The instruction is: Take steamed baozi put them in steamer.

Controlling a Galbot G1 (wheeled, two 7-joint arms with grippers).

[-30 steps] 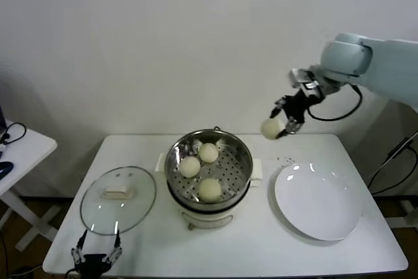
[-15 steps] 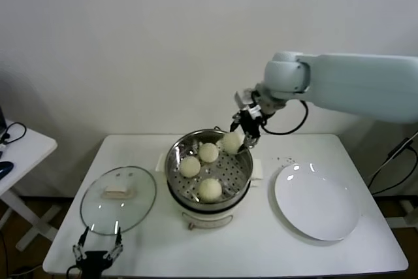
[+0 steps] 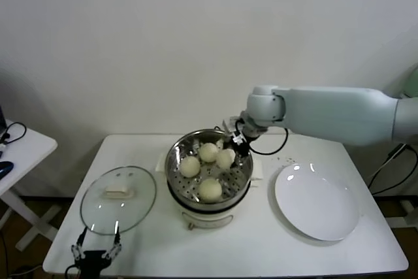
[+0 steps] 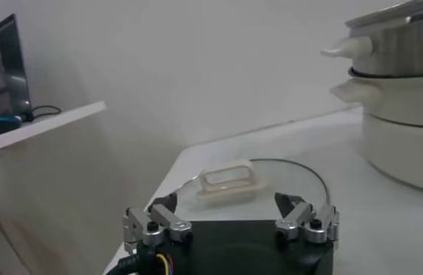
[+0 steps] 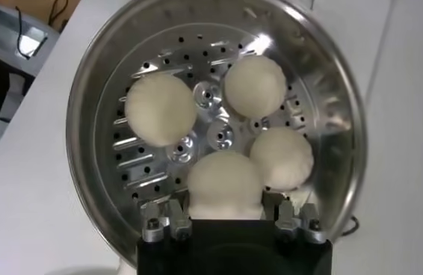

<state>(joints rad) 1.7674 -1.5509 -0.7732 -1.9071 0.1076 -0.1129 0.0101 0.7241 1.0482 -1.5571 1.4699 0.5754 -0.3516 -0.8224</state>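
The right hand (image 3: 232, 148) reaches in over the far right rim of the steamer (image 3: 179, 151), its fingers clamped on one steamed baozi (image 5: 225, 183). From the wrist camera, that bun sits snug between the two fingertips, just above the perforated floor. I cannot tell whether it touches the floor.

Three more baozi already lie inside the steamer: one at the near side (image 3: 209, 189), one to the left (image 3: 189, 166) and one toward the back (image 3: 208, 152). The held bun is close beside the back one. All four are round domes with no long axis to speak of, rounded tops up.

The steamer stands upright on its cream cooker base (image 3: 208, 217) in the middle of the table (image 3: 261, 243). The glass lid (image 3: 118, 199) lies flat to its left, the white plate (image 3: 318, 201) to its right.

The left hand (image 4: 230, 224) hangs low at the table's near left edge, fingers apart, holding nothing.
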